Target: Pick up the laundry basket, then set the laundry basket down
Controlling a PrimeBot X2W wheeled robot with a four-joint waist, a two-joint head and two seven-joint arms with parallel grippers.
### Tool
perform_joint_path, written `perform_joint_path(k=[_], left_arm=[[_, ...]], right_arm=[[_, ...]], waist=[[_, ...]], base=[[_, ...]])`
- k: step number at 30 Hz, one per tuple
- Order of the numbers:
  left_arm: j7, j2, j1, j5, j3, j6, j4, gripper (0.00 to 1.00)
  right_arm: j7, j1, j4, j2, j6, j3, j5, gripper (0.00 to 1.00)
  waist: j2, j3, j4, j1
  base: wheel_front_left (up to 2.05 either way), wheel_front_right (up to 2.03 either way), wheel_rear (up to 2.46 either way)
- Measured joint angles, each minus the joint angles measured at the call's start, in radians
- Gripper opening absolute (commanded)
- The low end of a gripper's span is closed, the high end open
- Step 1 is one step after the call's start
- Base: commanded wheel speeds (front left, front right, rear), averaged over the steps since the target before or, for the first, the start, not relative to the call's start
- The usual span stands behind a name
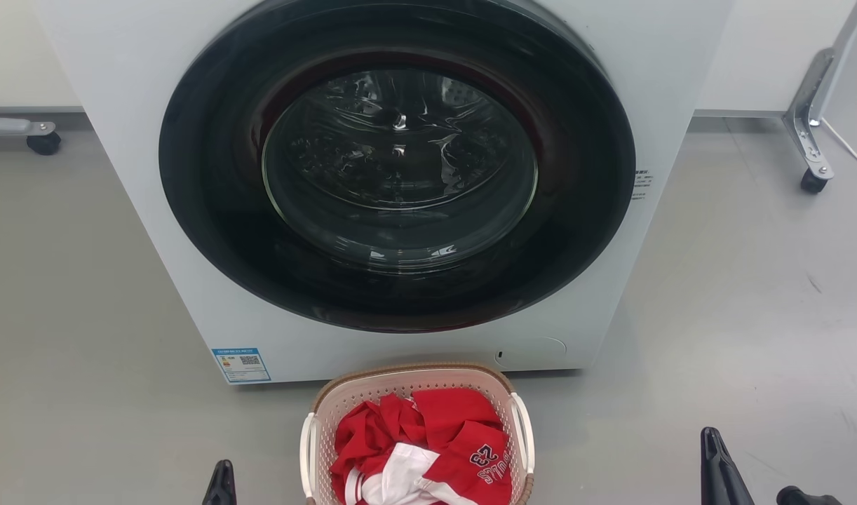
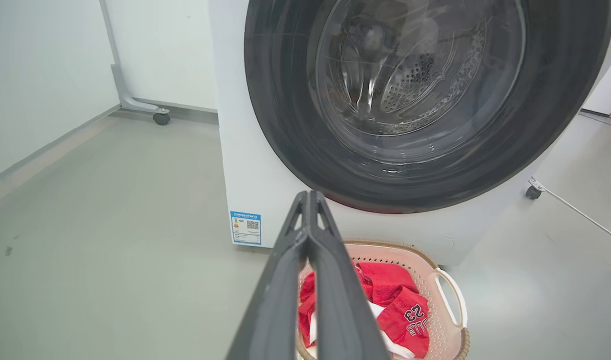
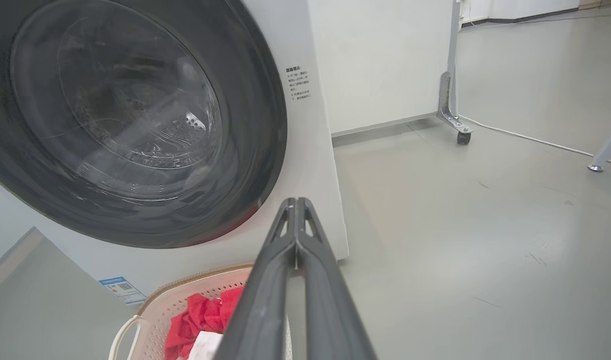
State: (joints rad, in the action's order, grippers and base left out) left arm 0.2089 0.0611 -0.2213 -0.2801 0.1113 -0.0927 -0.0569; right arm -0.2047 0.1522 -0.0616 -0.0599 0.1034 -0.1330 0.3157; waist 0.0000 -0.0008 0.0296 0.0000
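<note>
L gripper, R gripper: jaws pressed together, empty. Laundry basket on floor, 6 o'clock in head view, betw. grippers; holds red/white jersey, print "23". Beyond, 12 o'clock: washer, blue QR label.

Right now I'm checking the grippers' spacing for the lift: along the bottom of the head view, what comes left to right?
left gripper → laundry basket → right gripper
</note>
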Motion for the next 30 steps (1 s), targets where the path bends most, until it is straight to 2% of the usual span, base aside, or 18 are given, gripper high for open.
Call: perform_joint_path(k=[30], left_arm=[[-0.121, -0.004, 0.099, -0.471, -0.071, 0.076, -0.079, 0.00]], right_arm=[[0.117, -0.083, -0.077, 0.008, -0.078, 0.095, 0.454, 0.00]], waist=[[0.0000, 0.001, -0.010, 0.0000]], base=[[0.00, 0.00, 0.00]])
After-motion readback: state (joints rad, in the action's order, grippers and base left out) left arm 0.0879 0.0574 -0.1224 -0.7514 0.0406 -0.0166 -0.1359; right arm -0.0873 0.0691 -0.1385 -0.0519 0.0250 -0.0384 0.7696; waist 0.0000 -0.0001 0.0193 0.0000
